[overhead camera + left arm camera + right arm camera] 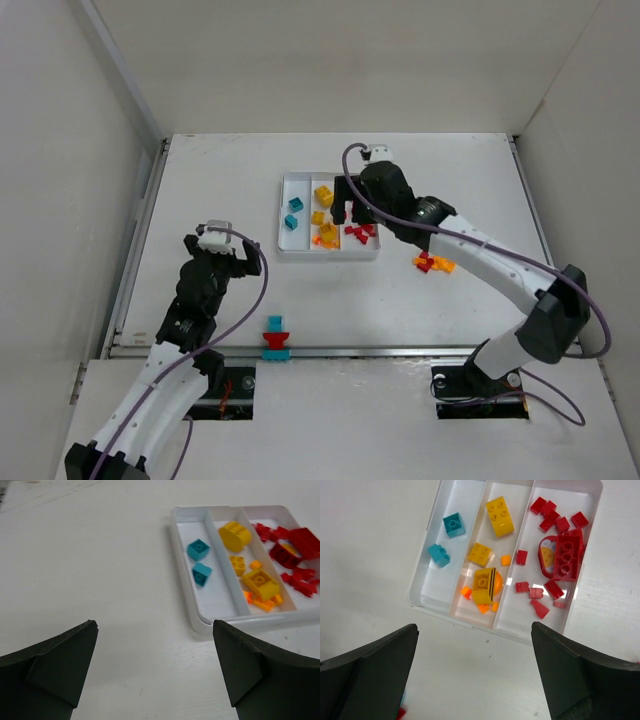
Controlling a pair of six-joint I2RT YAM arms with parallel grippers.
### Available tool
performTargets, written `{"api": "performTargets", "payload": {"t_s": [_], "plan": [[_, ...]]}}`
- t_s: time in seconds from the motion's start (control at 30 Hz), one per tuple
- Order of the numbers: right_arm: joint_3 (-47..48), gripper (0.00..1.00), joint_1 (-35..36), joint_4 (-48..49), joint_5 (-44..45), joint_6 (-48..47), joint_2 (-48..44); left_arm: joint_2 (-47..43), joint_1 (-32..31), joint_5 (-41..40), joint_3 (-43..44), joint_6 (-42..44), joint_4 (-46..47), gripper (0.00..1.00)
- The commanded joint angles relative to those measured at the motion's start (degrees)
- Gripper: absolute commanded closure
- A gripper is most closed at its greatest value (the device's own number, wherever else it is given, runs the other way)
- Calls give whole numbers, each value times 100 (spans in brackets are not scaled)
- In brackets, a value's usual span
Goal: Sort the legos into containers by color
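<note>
Legos (480,554) lie mostly in the white tray (292,243), which sits at upper centre of the overhead view on the table (230,180), its three long compartments running up the frame. Two teal bricks (453,523) lie apart in the left-hand compartment. Yellow and orange bricks (485,585) are in the middle one, and red bricks (567,555) of several sizes are scattered in the right-hand one.

The right gripper (350,212) hangs over the tray's right side. In its wrist view the two dark fingers stand wide apart at the lower corners with nothing between them, and the whole tray shows in the gap above.

The left gripper (155,630) is at centre left of the overhead view, well apart from the tray. Its jaws are likewise spread and hold nothing, and its wrist view has the tray at upper right.

Two clumps are outside the tray. A red-and-orange clump (433,264) lies on the table near the tray's lower right corner, beside the right arm. A red-and-teal clump (276,338) stands at the table's near edge, lower centre of the frame, between the two arm bases.
</note>
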Motion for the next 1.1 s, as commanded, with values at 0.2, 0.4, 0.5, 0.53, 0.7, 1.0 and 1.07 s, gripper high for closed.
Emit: {"api": "performTargets", "payload": {"t_s": [0.2,0.4,0.5,0.53,0.7,1.0,1.07], "plan": [[-496,0,1789,-513,534,1955,1,-231,557,-2704,119,-180,368,1],[-58,0,2624,-460,526,2229,790,-390,803,-2926,4,-66,552,1],[329,0,2949,-460,332,2378,1187,-521,804,-2987,-57,-66,614,1],[452,0,3011,-460,271,2378,1458,-522,856,-2987,-57,-66,614,1],[1086,0,3188,-785,68,2176,2049,-627,909,-2864,-110,-13,729,1],[1288,6,3188,-662,-291,2001,2487,-680,909,-2803,-110,40,729,1],[1437,9,3188,-758,-406,1939,2673,-732,909,-2803,-110,40,729,1]]}}
